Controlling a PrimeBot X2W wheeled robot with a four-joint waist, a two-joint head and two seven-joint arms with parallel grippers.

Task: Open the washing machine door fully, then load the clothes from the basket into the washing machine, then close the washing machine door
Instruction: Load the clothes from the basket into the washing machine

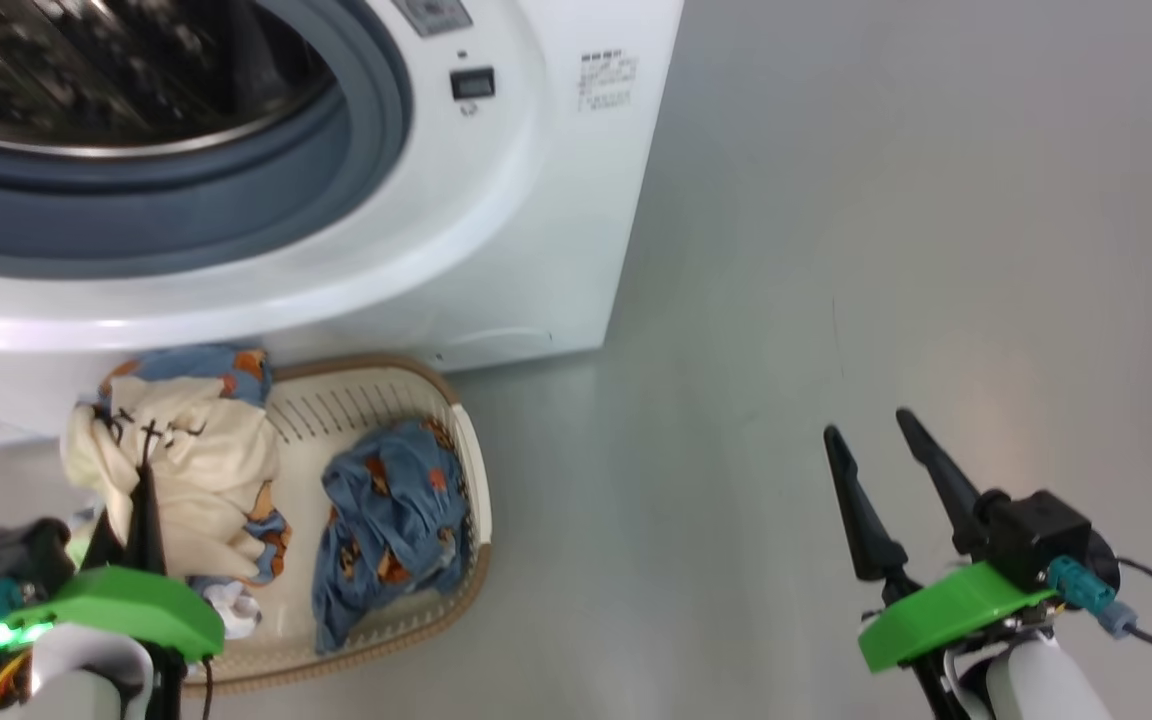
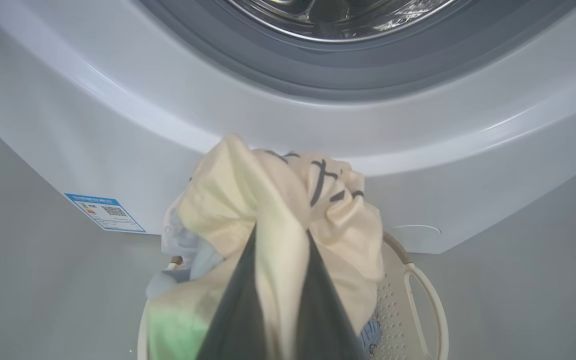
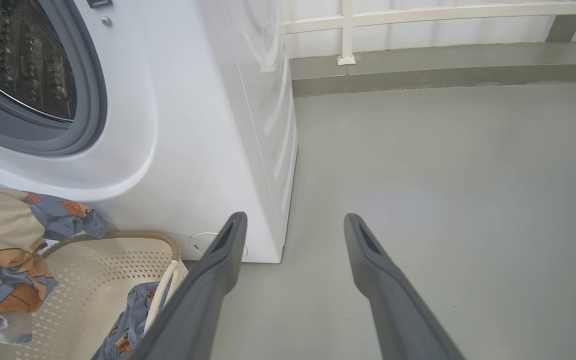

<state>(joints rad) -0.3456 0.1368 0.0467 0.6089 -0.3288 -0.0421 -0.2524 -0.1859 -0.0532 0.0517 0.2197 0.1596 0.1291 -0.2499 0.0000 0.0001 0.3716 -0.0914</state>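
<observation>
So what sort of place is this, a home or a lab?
Likely a laundry corner, perhaps a balcony or utility area: a white front-loading washing machine stands on a bare grey floor, a basket of clothes sits before it, and a pale railing runs along the far edge.

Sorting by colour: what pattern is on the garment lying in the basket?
The garment is blue with orange-brown prints; head view shows it best.

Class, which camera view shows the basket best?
The head view: the basket shows nearly whole, rim and inside. The left wrist view catches one perforated side beside the cream garment; the right wrist view crops its near side behind a finger.
</observation>
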